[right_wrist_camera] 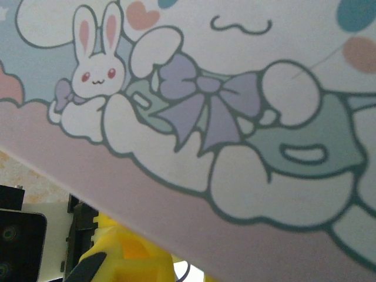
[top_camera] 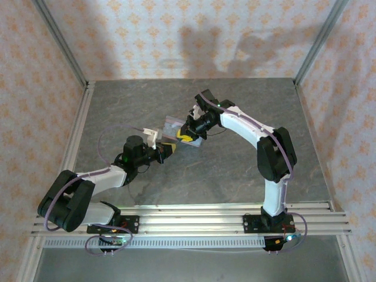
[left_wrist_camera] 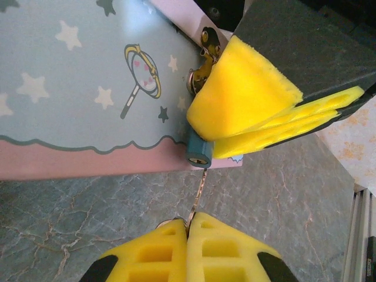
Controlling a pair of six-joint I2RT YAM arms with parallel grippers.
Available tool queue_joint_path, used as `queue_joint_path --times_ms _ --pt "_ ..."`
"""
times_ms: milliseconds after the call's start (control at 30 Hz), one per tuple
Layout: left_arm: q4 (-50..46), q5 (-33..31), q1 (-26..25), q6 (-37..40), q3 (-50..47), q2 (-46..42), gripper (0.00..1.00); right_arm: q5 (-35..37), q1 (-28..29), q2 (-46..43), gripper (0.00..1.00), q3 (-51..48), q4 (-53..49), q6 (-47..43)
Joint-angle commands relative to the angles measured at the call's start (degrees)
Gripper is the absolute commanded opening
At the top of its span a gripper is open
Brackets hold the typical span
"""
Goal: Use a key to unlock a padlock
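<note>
your left gripper pinches the key right at the padlock your right gripper clamps, so I'd say only the push-in and turn remain

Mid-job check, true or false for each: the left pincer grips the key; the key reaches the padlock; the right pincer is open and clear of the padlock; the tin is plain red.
1. The left pincer is shut on the key. True.
2. The key reaches the padlock. True.
3. The right pincer hangs open, clear of the padlock. False: it is closed on the padlock.
4. The tin is plain red. False: it is light blue with stars and a pink edge.
</note>
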Motion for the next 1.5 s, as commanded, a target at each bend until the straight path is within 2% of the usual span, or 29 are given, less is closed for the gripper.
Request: queue_joint_path --times_ms 0,1467 --pt "2.4 -2.1 0.8 -0.8 1.0 -0.1 0.0 -1.7 -0.1 -3.7 0.0 -0.1 2.5 0.3" --pt "4.5 0.7 1.1 -3.0 2.0 0.4 0.0 -2.0 0.2 -3.5 0.0 -1.6 4.8 1.5"
